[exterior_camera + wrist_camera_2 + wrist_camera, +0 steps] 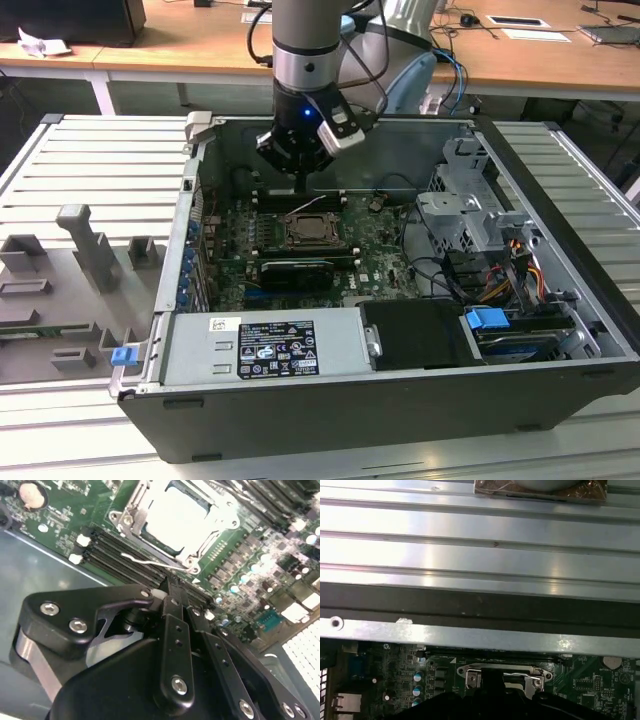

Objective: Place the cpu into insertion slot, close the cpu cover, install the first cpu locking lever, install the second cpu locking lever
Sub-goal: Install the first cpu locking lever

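The cpu point(175, 512) lies flat in the insertion slot point(311, 233) on the green motherboard, its pale top showing. The silver cpu cover point(222, 521) is down around it, framing the chip. A thin wire locking lever point(142, 560) runs along the socket edge nearest my fingers; in the exterior view it point(313, 206) slants up from the socket. My gripper point(300, 187) hangs just behind the socket, over the memory slots. In the second wrist view the gripper point(172, 599) is shut, black fingers together, nothing visible between them, tips close to the lever.
The open black case point(560, 300) walls in the board. A long black card point(295, 272) lies in front of the socket. The silver power supply point(265, 350) sits at the front, and the drive cage point(465, 215) and cables are at the exterior view's right. Grey fixtures point(85, 245) stand outside.
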